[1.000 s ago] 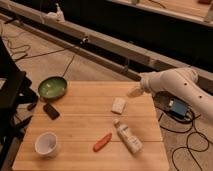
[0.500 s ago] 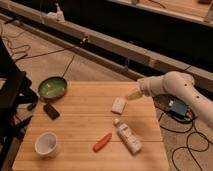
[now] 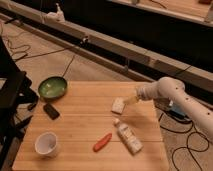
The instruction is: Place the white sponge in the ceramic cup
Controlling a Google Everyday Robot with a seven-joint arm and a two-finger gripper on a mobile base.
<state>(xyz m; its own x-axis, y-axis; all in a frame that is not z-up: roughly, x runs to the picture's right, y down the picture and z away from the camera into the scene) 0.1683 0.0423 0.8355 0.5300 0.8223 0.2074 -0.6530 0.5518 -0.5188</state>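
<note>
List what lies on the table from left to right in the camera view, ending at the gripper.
Going right: ceramic cup → red-orange stick-shaped item → white sponge → gripper, at the sponge's right edge. Left out, overlapping: green bowl and black flat object (with the cup), white bottle (with the sponge).

The scene was lit dimly, in a warm tone, seemingly from above. The tabletop (image 3: 85, 117) was rendered yellow-orange and was the brightest surface. The wall behind it was left in deep shadow, and the floor was only faintly lit. The hand (image 3: 131, 100), held low over the tabletop's right part just beside the sponge (image 3: 118, 105), was caught in the same warm light. A pale sheen was seen inside the bowl (image 3: 52, 87).
</note>
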